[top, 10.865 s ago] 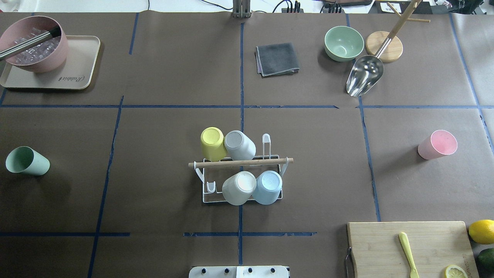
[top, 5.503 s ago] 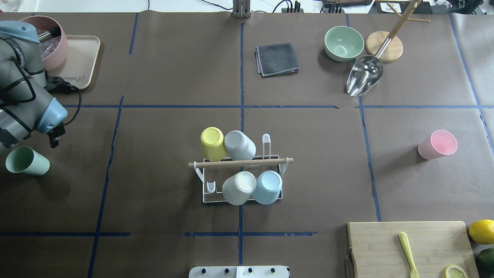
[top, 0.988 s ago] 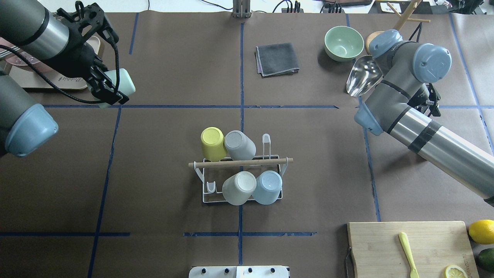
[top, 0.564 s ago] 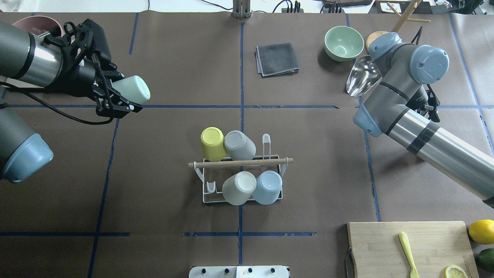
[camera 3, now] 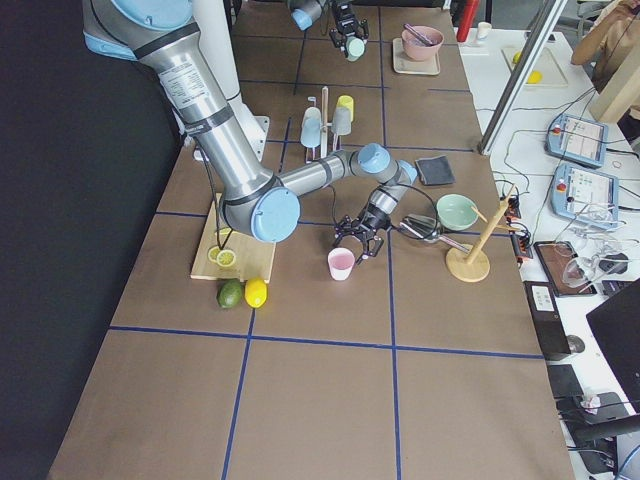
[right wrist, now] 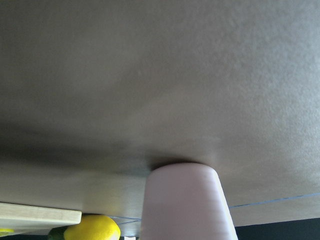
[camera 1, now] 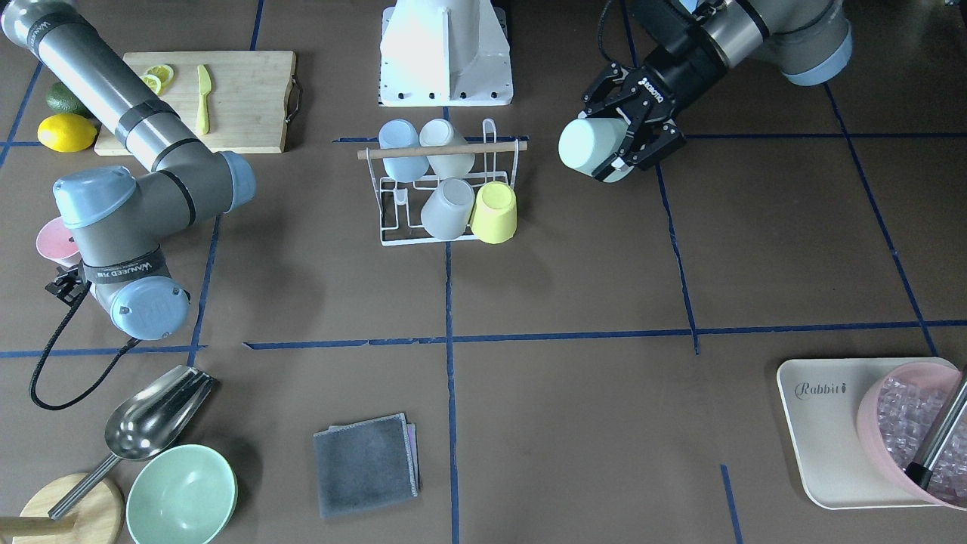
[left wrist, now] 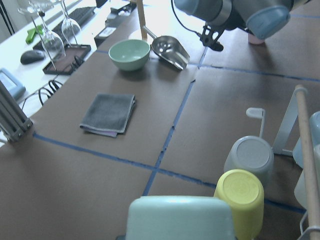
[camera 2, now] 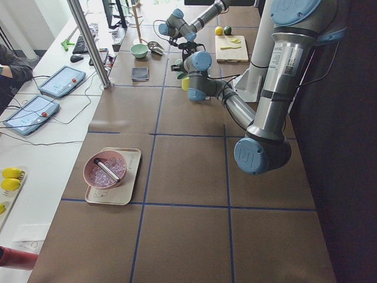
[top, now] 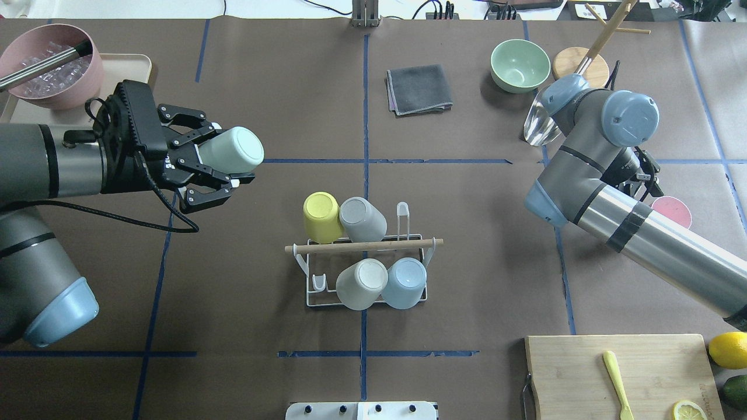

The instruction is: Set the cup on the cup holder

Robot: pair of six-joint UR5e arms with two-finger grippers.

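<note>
In the overhead view, a pink bowl of ice [top: 49,64] is seen on a beige tray [top: 125,64] at the upper left edge of the bench [top: 262,326]. Just right of it, the left end effector [top: 230,154] is clenched on the sides of a mint cup [top: 236,149]. The cup is held on its side above the bench, with its closed base turned toward the frame's centre. A stretch of bare brown bench separates this cup from the cup holder [top: 408,242], which lies below and to the right, at the centre.

Four cups are carried upside down on the holder: a yellow cup [top: 321,216] and a grey cup [top: 362,219] in the far row, a white cup [top: 360,284] and a light blue cup [top: 404,282] in the near row. One bare prong [top: 318,283] is seen at the near left, and a taller one [top: 402,219] at the far right.

A folded grey cloth [top: 419,88] lies at upper centre. Further right, a green bowl [top: 519,65] and a metal scoop [top: 540,122] are found. The right end effector [top: 642,175] is mostly hidden beneath its arm, just beside an upright pink cup [top: 674,211]. It is released. A cutting board [top: 583,367] reaches the lower right edge, with a lemon [top: 729,349] at the right edge.
</note>
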